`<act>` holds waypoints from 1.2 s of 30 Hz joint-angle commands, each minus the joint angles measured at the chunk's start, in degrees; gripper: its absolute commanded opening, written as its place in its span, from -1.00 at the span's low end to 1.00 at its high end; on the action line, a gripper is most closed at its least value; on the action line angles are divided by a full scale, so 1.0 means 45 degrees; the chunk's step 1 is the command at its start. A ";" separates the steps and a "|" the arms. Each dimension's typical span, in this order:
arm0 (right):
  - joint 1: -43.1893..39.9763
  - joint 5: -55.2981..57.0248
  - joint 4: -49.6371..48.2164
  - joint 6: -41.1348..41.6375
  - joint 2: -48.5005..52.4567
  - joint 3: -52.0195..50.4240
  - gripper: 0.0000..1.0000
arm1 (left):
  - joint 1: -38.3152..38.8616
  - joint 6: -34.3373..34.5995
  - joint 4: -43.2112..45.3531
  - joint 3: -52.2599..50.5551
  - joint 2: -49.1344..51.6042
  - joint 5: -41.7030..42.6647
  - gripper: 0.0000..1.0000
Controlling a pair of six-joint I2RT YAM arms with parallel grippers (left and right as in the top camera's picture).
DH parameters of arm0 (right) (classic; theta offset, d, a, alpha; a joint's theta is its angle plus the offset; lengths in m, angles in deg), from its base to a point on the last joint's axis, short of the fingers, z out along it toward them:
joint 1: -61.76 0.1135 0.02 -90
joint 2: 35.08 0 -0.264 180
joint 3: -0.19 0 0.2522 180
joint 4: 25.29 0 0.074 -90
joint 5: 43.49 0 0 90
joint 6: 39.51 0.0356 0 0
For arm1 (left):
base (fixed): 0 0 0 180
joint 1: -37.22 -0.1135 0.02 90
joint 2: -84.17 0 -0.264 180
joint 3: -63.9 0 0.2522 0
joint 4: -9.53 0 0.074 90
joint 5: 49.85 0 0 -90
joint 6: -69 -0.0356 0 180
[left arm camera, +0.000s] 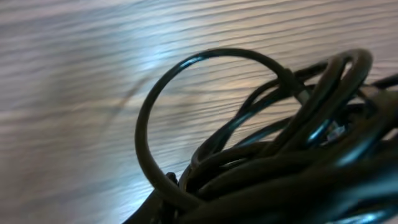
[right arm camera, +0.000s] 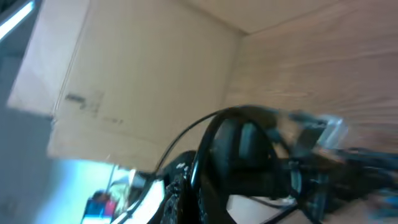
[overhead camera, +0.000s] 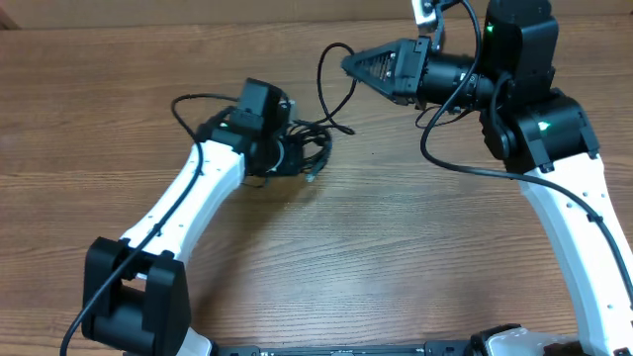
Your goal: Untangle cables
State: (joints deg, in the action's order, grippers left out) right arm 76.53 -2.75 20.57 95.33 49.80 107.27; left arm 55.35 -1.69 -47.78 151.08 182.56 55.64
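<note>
The cables (overhead camera: 310, 148) hang as a small black knotted bundle above the table's middle. My left gripper (overhead camera: 297, 156) is on the bundle's left side and looks shut on it. The left wrist view is filled by the cables (left arm camera: 298, 155), with one round loop (left arm camera: 140, 124) standing up; the fingers are hidden there. One thin strand (overhead camera: 319, 79) curves up from the bundle to my right gripper (overhead camera: 348, 62), which is shut on it above the table. In the right wrist view this strand (right arm camera: 208, 134) arches in front of the blurred jaws.
A thicker black arm wire (overhead camera: 435, 148) hangs in a loop under the right arm, and another (overhead camera: 183, 109) loops behind the left wrist. A cardboard box (right arm camera: 137, 74) stands beyond the wooden table (overhead camera: 396, 227). The left arm's base (overhead camera: 134, 297) sits at the front left.
</note>
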 commanded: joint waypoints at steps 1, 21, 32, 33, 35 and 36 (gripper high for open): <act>-0.0826 0.1520 0.0636 -0.0724 -0.0117 0.0194 -0.93 | -0.0991 0.0005 -0.1088 -0.0058 0.0039 -0.1205 -0.76; -0.1297 0.8276 0.5785 -0.1851 0.0010 0.0194 -0.93 | -0.1525 -0.1302 -0.2225 -0.0058 0.0039 0.2948 -0.92; -0.1297 1.3289 0.7645 -0.2108 0.1069 0.0194 -0.93 | -0.0772 0.0486 -0.3133 -0.0058 0.0044 -0.1394 -0.92; -0.1297 1.3882 0.7771 -0.2001 0.1185 0.0189 -0.92 | -0.0777 0.0729 -0.3196 -0.0058 0.0044 -0.1710 -0.92; -0.1302 1.4673 0.7956 -0.1977 0.1447 0.0185 -0.92 | -0.0772 0.0816 -0.3279 -0.0058 0.0044 -0.1860 -0.92; -0.1302 1.4678 0.7990 -0.1972 0.1515 0.0185 -0.88 | -0.0767 0.0816 -0.3283 -0.0058 0.0044 -0.1807 -0.92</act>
State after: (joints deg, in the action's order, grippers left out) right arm 70.80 53.91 56.26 86.31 55.36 107.32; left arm 52.03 -1.51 -62.14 151.02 182.56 52.49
